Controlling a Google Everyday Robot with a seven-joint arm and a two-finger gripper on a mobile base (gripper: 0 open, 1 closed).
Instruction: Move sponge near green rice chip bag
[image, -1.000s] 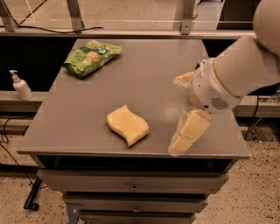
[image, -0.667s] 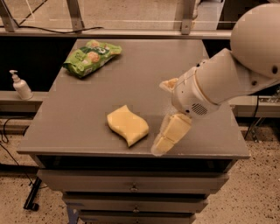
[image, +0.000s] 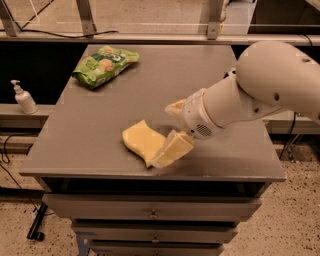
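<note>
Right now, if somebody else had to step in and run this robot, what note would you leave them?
The claw is open and holds nothing. It sits low over the front of the table, at the right edge of the sponge.
The sponge lies flat near the table's front edge.
The green rice chip bag lies at the far left corner, well apart from the sponge.
Done: the claw is at the sponge.
Left: grip the sponge, carry it to the far left, and set it beside the bag.
</note>
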